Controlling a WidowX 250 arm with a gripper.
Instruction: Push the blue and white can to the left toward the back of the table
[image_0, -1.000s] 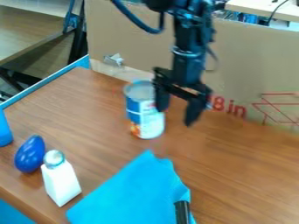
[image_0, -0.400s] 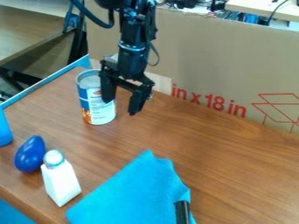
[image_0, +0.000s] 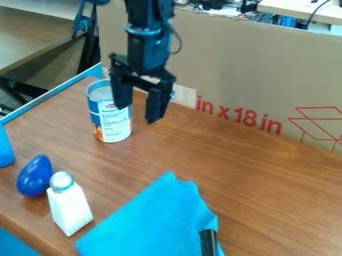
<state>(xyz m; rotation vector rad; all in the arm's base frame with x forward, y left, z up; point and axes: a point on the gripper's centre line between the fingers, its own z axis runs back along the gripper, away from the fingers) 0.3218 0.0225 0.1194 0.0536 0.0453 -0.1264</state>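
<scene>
My gripper (image_0: 139, 114) hangs open at the upper left of the table, its fingers apart with nothing between them. Just beside and behind the finger on the left in the picture stands an upright can (image_0: 109, 114) with a blue and white label; whether the finger touches it I cannot tell. Toward the front left, a blue egg-shaped object (image_0: 34, 176) lies next to a white bottle (image_0: 69, 208) with a grey-blue top. A blue cloth (image_0: 157, 220) is spread at the front middle, and a black handle-like object (image_0: 209, 243) rests at its right edge.
A cardboard panel (image_0: 240, 75) with red print runs along the table's back edge. The wooden table (image_0: 267, 185) has a blue rim (image_0: 50, 94) at its left, where part of a blue object (image_0: 5, 149) shows.
First the can and gripper shifted left and back together across the table. Since then the gripper has risen slightly, while the can stays almost where it was.
</scene>
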